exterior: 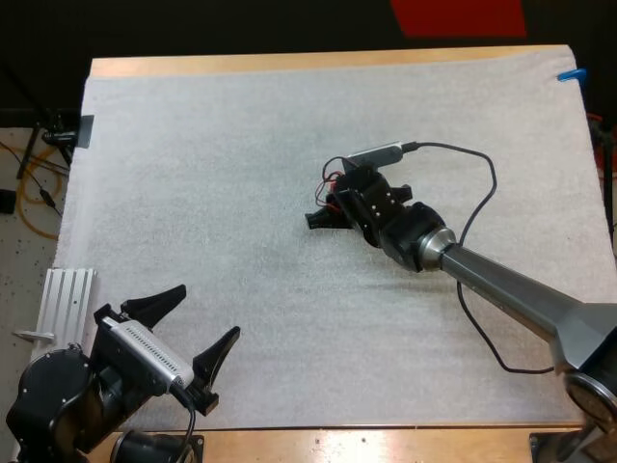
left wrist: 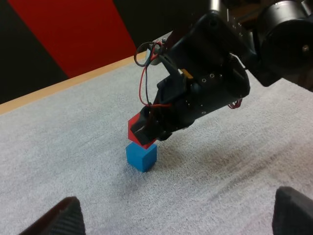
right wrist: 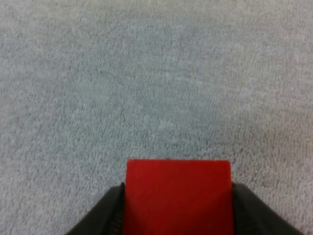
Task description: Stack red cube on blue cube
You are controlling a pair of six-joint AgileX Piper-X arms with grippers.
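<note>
Mat (exterior: 193,193) bears blue cube (left wrist: 141,156), red cube (left wrist: 133,129) tilted just over it, pinched by right jaws; left jaws spread.

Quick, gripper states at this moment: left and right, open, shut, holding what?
Left gripper: open, holding nothing.
Right gripper: closed on the red cube, just over the blue cube.

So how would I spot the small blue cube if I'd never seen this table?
Start at the white mat and follow the right arm to its black two-fingered gripper near the mat's middle. That gripper clamps a red cube, and the small blue cube sits on the mat directly beneath it. It is the only blue block there, and nothing grips it.
</note>
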